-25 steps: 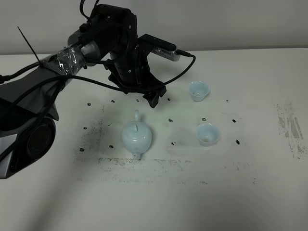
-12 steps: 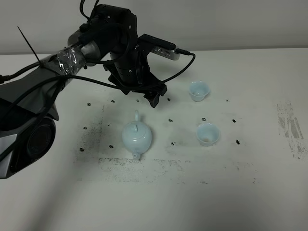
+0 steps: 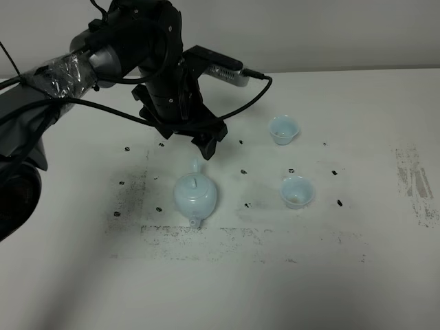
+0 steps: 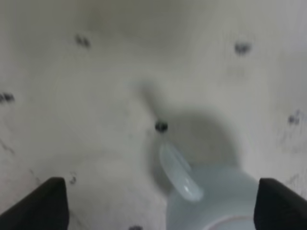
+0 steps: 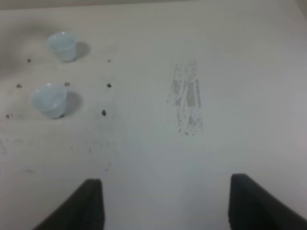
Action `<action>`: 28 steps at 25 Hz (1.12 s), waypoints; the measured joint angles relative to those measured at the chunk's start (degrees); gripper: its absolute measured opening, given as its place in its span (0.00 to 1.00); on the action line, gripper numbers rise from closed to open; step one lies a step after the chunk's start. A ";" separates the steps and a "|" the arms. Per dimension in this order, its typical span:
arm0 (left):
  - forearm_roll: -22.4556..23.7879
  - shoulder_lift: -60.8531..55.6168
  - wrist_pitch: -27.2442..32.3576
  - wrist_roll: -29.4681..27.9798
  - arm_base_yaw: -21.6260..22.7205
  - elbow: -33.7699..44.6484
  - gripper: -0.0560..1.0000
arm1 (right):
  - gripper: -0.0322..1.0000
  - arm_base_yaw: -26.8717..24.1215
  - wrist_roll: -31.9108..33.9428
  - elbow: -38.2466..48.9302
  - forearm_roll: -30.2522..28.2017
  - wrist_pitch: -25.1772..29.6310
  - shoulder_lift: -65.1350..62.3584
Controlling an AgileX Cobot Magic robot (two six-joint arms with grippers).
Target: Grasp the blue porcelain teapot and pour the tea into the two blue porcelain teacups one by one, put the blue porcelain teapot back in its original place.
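Teapot (image 3: 196, 196), pale blue, upright on the white table (image 3: 357, 275) about midway between its left and right edges, with its handle (image 4: 180, 172) turned to the far edge and its spout to the near edge. The left claw (image 3: 205, 141) hangs above the handle, jaws spread wide, grasping nothing. Toward the right edge stand the far cup (image 3: 283, 128) and the near cup (image 3: 297, 191), well apart. The right claw (image 5: 168, 206), jaws apart and holding nothing, is over the table near a grey scuff (image 5: 187, 103).

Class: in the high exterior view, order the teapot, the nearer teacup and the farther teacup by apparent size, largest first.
1. teapot
2. nearer teacup and farther teacup: look alike; camera nearness makes ranking unsure.
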 joint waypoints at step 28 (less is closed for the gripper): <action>4.57 3.01 -7.27 1.35 -0.20 4.13 0.76 | 0.55 0.00 0.00 0.07 0.00 0.00 0.00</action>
